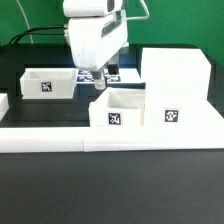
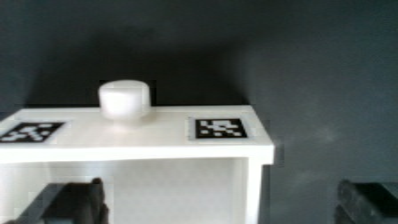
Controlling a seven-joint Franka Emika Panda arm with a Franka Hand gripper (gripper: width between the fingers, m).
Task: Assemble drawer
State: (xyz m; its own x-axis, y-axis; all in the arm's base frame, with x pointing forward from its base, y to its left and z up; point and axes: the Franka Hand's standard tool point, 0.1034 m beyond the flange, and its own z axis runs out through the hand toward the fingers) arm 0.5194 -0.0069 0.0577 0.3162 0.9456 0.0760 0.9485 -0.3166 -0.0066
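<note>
A small white open-top tray [image 1: 118, 108] stands at the centre front, a tag on its near wall. A second tray [image 1: 48, 82] stands at the exterior view's left. The tall hollow shell [image 1: 172, 85] stands at the right. My gripper [image 1: 102, 72] hangs open just above and behind the centre tray. In the wrist view a tray's panel [image 2: 143, 140] with a round knob [image 2: 123, 100] and two tags fills the lower part. My gripper [image 2: 217, 205] is open and empty: one finger [image 2: 71, 205] shows over the tray, the other [image 2: 365, 200] outside its side wall.
A long low white border rail [image 1: 110, 142] runs along the front of the black table. The marker board [image 1: 113, 71] lies behind the centre tray, partly hidden by my gripper. A white piece [image 1: 3, 103] shows at the left edge.
</note>
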